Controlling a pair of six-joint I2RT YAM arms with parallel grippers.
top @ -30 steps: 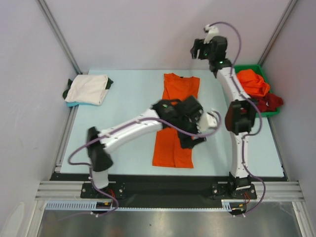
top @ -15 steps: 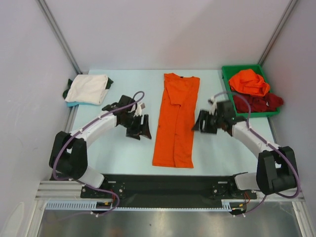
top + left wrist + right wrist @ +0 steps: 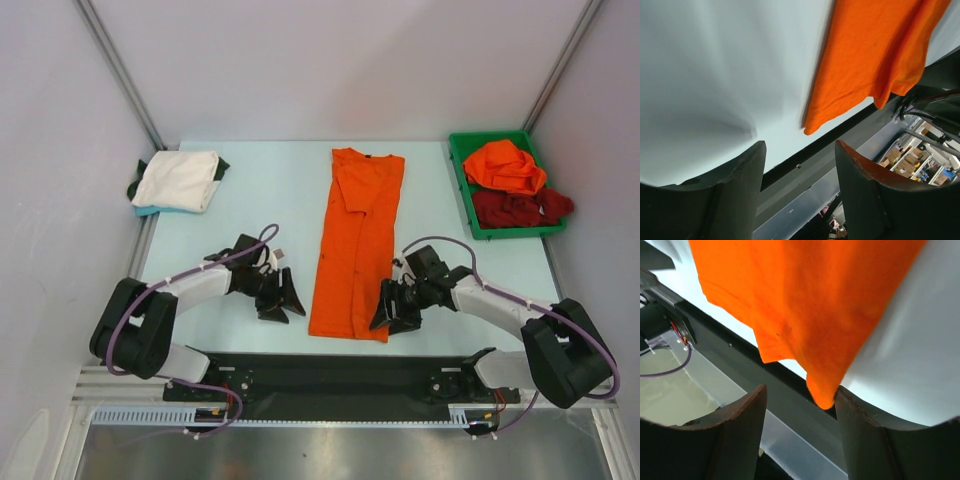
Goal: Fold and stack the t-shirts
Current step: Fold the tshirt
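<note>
**Top view.** Orange shirt (image 3: 355,240), folded to a long narrow strip, lies flat down the ctr of the table (image 3: 260,200), collar toward the far edge, hem close to the near edge.

**L gripper** (image 3: 283,300): low over the table, just beside the hem's left corner and apart from it. Fingers spread wide, unclenched; in the L wrist view that corner of the cloth lies ahead of the gap.

**R gripper** (image 3: 392,312): at the hem's right corner, fingers likewise spread. In the R wrist view the cloth tip reaches the inner face of one finger; contact probable, not certain.

**Far-left corner:** white shirt (image 3: 178,180), folded, atop darker cloth.

**Far-right corner:** bin (image 3: 488,135) w/ crumpled orange shirt (image 3: 505,165) and dark red shirt (image 3: 520,208), the latter spilling over the bin's right rim.
</note>
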